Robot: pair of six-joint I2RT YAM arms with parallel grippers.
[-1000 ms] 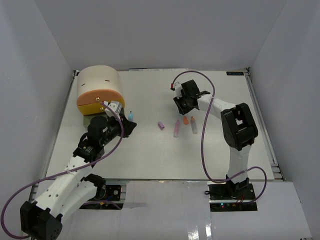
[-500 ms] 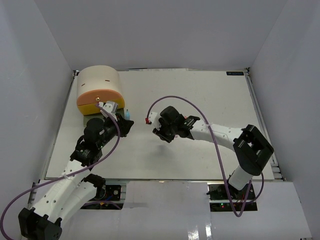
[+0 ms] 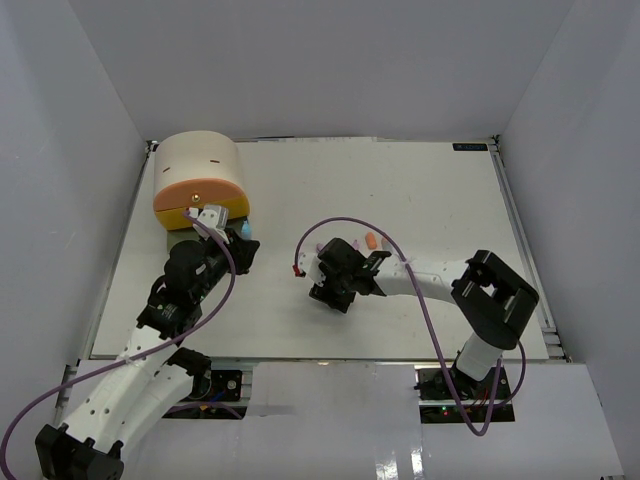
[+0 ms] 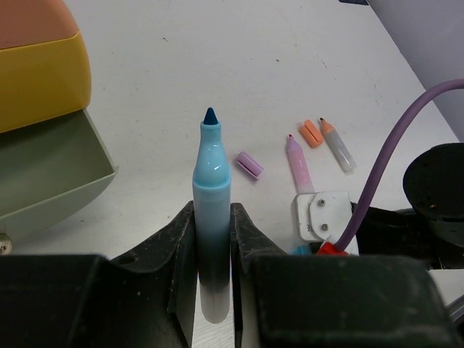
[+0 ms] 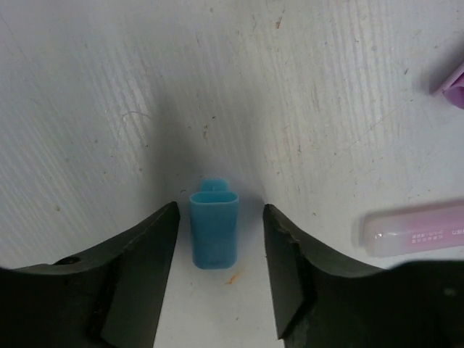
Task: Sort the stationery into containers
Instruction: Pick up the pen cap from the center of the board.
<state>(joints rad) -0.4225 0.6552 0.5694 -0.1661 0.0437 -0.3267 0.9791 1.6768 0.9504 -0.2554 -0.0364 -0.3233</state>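
My left gripper (image 4: 212, 217) is shut on a light blue marker (image 4: 210, 167), uncapped, tip pointing away; in the top view this gripper (image 3: 236, 240) is just right of the beige cabinet (image 3: 198, 165). The cabinet's grey-green drawer (image 4: 51, 174) sticks out beyond the yellow drawer (image 4: 43, 80) and the peach drawer (image 4: 29, 22). My right gripper (image 5: 219, 210) is open and low over the table, its jaws either side of a blue cap (image 5: 214, 232) without touching it. A purple cap (image 4: 249, 164), a pink marker (image 4: 298, 163), an orange cap (image 4: 312, 133) and an orange-tipped marker (image 4: 337, 145) lie on the table.
The right arm's wrist and purple cable (image 4: 384, 167) lie close to the right of the left gripper. White walls enclose the table on three sides. The pink marker (image 5: 413, 230) lies just right of the right gripper's jaws.
The right arm has swung from the far middle to the table's centre and set the blue cap down. The left gripper with the marker has shifted slightly toward the cabinet.
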